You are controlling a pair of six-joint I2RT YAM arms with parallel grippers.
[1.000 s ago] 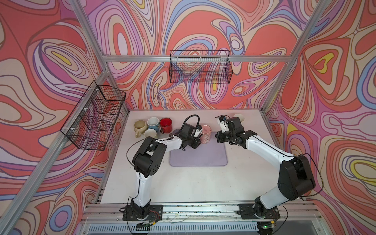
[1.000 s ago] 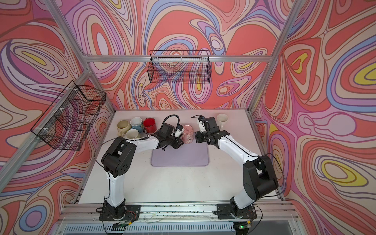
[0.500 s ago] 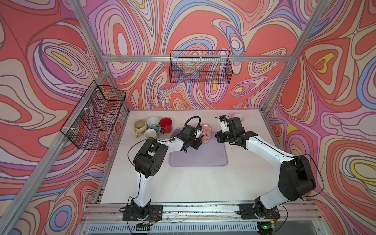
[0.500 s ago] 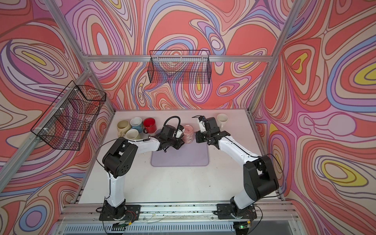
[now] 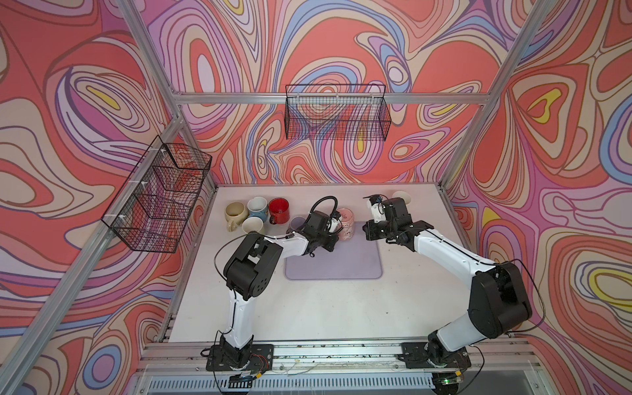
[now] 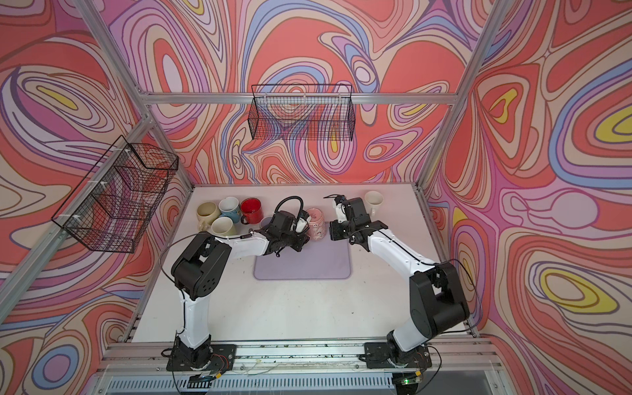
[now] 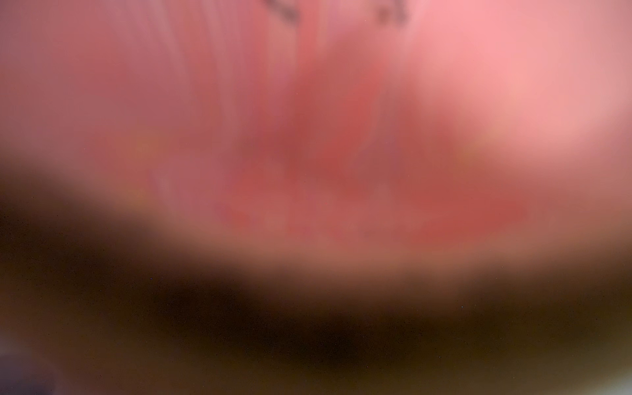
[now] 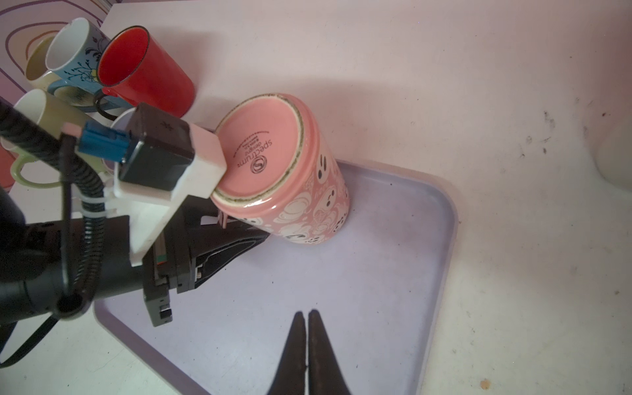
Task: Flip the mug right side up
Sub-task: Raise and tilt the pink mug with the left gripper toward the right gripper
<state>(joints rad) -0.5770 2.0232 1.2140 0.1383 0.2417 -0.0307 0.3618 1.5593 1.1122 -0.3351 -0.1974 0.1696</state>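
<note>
In the right wrist view you see what the top views do not give: the pink mug (image 8: 290, 178) stands mouth down, with its flat base and the printed maker's stamp turned up. It stands at the far edge of the lilac tray (image 8: 376, 273). In both top views the same mug (image 5: 346, 226) (image 6: 316, 224) is only a pink body half behind the left gripper (image 5: 337, 238).

The left wrist view gives you only a pink blur over a dark band, too close to read. From the right wrist view, the left gripper (image 8: 239, 234) reaches the mug low on its side, where a small bit of pink handle shows. I cannot tell if the jaws are clamped on it. The right gripper (image 8: 307, 319) hangs over the tray with its fingers pressed together, holding nothing.

The red mug (image 5: 278, 211) and its pale neighbours stand near the far left corner of the desk (image 5: 325, 307). In a top view a white mug (image 6: 373, 201) shows behind the right arm.

Compared with one second ago, the left gripper has come slightly nearer to the mug. The mug and the right arm have kept their places.
</note>
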